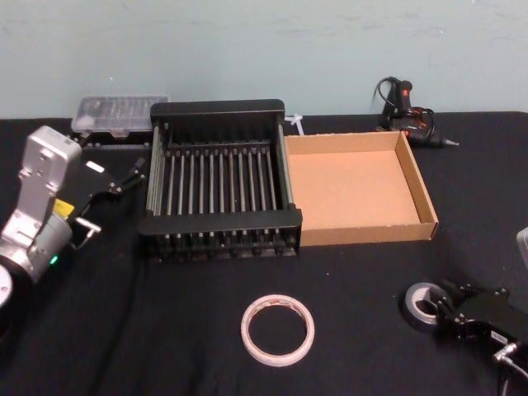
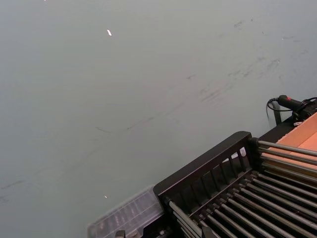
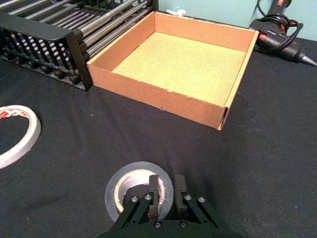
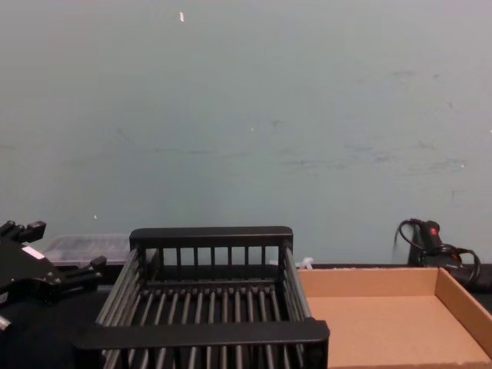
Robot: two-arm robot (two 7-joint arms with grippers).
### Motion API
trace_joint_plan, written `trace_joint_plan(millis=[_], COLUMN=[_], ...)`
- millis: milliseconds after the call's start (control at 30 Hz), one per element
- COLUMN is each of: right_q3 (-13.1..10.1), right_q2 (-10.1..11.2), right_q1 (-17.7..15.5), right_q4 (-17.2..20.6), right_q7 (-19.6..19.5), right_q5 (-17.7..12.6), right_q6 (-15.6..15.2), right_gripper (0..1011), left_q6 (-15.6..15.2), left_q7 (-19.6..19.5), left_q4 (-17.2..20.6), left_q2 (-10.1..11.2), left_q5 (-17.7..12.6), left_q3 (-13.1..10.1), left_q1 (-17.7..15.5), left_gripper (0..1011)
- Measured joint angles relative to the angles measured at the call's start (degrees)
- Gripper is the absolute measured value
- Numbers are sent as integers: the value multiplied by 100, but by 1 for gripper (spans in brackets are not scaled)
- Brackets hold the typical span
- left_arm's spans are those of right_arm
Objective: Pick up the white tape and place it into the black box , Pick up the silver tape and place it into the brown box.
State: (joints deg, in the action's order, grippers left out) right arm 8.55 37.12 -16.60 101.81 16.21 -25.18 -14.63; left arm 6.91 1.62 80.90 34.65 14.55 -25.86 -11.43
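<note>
The silver tape [image 1: 422, 302] lies flat on the black table at the front right. My right gripper [image 1: 444, 304] is down on it: in the right wrist view one finger [image 3: 153, 191] sits inside the silver tape [image 3: 124, 181] and the other outside, pinching its wall. The white tape [image 1: 278, 330] lies flat at the front centre, seen again as a white ring [image 3: 22, 131]. The black box [image 1: 219, 109] stands beside the brown box [image 1: 367, 233]; nothing lies in either. My left gripper [image 1: 111, 196] hangs open left of the black box [image 4: 211, 236].
A black glue gun [image 1: 408, 115] with its cord lies behind the brown box. A clear plastic case [image 1: 120, 111] sits behind the crate's left corner. A pale green wall closes the back of the table.
</note>
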Motion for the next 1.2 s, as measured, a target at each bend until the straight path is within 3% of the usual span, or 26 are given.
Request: trace_joint_plan(millis=[100,633,900,1200], right_q3=[0,-52,-247,-467], right_q2=[0,-58,-202,-416], right_q1=[0,-49,-205,-381], right_q4=[0,27,134,233], right_q7=[0,53,258,329], right_q5=[0,52,-84,-200], right_q6=[0,111,548,1245], right_gripper=[158,156,156,156], left_q6=[0,0,0,0], left_q7=[0,0,0,0], left_q4=[0,0,0,0], left_q2=[0,0,0,0], left_q5=[0,0,0,0], left_q3=[0,0,0,0], left_q1=[0,0,0,0], left_gripper=[1001,1001,1001,1001])
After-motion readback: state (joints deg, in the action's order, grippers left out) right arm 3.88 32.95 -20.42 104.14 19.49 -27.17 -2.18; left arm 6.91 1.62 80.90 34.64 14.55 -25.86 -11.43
